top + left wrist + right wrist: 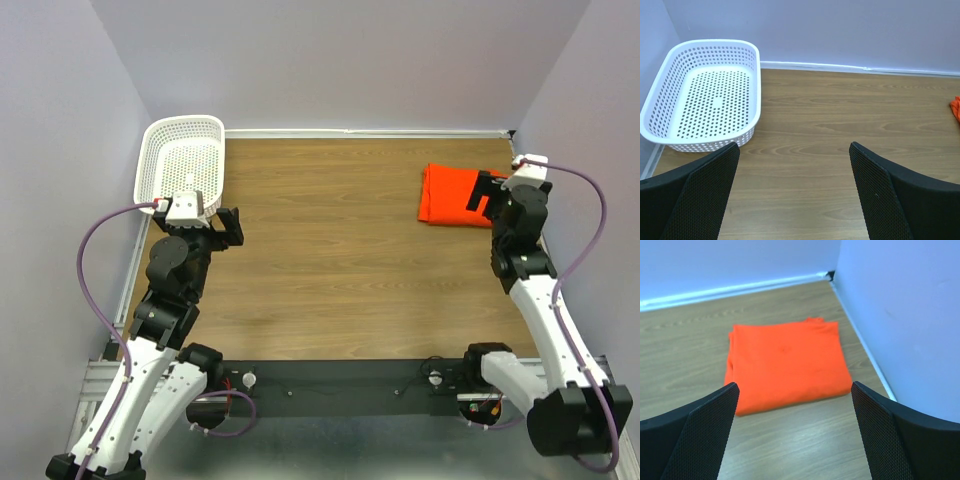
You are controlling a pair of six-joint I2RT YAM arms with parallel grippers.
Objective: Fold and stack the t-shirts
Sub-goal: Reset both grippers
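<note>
The orange-red t-shirt (450, 195) lies folded into a flat rectangle on the wooden table at the far right, near the right wall. It fills the middle of the right wrist view (787, 362), and its edge shows in the left wrist view (955, 107). My right gripper (487, 192) is open and empty, hovering at the shirt's near right edge; in its own view (795, 400) the jaws stand wide apart just short of the shirt. My left gripper (232, 227) is open and empty at the left, over bare table (795, 160), near the basket.
A white plastic mesh basket (151, 160) stands empty at the far left corner, also in the left wrist view (754, 85). Lilac walls close the table at the back and both sides. Bare wooden table (330, 250) lies between the arms.
</note>
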